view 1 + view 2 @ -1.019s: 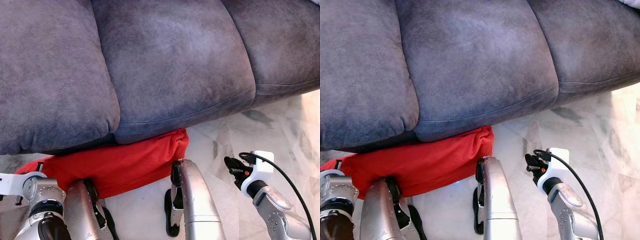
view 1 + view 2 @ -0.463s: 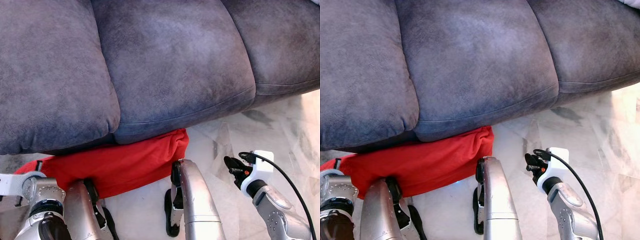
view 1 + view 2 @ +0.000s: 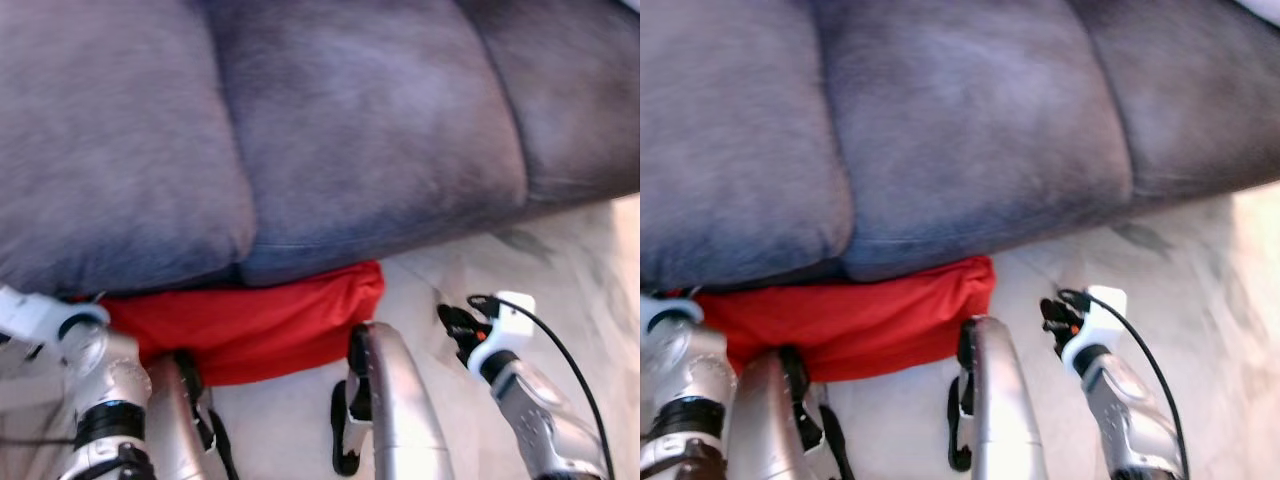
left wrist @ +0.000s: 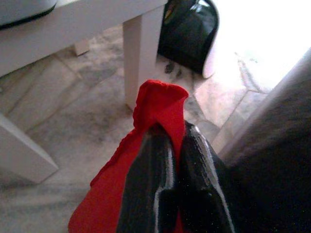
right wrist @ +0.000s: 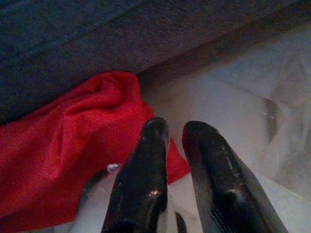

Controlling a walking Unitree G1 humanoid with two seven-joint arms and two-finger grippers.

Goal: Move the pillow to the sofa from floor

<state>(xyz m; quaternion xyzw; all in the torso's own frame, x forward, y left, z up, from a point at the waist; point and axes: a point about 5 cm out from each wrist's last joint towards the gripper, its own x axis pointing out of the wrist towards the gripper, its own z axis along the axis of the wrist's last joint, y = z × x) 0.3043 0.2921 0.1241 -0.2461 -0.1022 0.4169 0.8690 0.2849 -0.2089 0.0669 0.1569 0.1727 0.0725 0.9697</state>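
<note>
Camera shifted; left gripper (image 4: 176,133) on pillow (image 3: 250,322).

Living room: sofa (image 3: 350,150), marble floor (image 3: 560,260)

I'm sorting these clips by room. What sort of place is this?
Most likely a home living room. A wide grey sofa with plump seat cushions stands on a pale marble-look floor, a red pillow lies at its foot, and a low white table stands nearby.
</note>
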